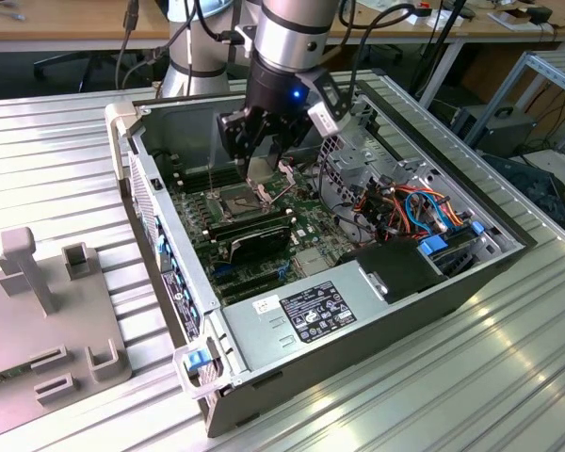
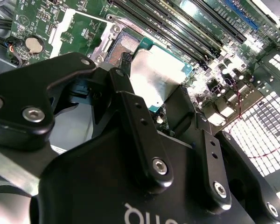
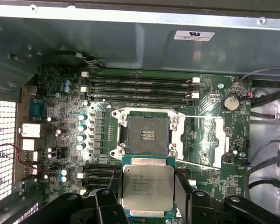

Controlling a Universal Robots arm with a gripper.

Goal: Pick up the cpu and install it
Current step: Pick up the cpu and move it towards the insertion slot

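The cpu (image 3: pixel 148 186), silver top showing, is clamped by its edges between the fingers of the claw (image 1: pixel 262 162). Just beyond the claw's tips lies the open socket (image 3: pixel 147 135) on the motherboard (image 3: pixel 210 154), inside an open computer case (image 1: pixel 358 320). The arm (image 1: pixel 292 38) reaches down into the case from above. A ribbed metal counter (image 1: pixel 56 132) carries the case, with wooden desks (image 1: pixel 75 24) behind.

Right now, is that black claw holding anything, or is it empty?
Claw: part open, holding the flat square silver-grey metal chip by two opposite edges.
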